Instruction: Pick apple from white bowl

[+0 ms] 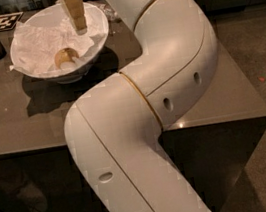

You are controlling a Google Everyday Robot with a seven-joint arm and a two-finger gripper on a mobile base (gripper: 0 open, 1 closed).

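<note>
A wide round white bowl [59, 43] lined with crumpled white paper sits on a glossy grey-brown table [19, 122]. A small yellowish apple [65, 57] rests inside it, low and toward the front. The tan gripper [76, 13] hangs above the bowl's right side, clear of the apple; a thick white robot arm [148, 105] fills the foreground

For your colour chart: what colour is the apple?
Yellowish apple in the bowl, below the gripper; camera view.
</note>
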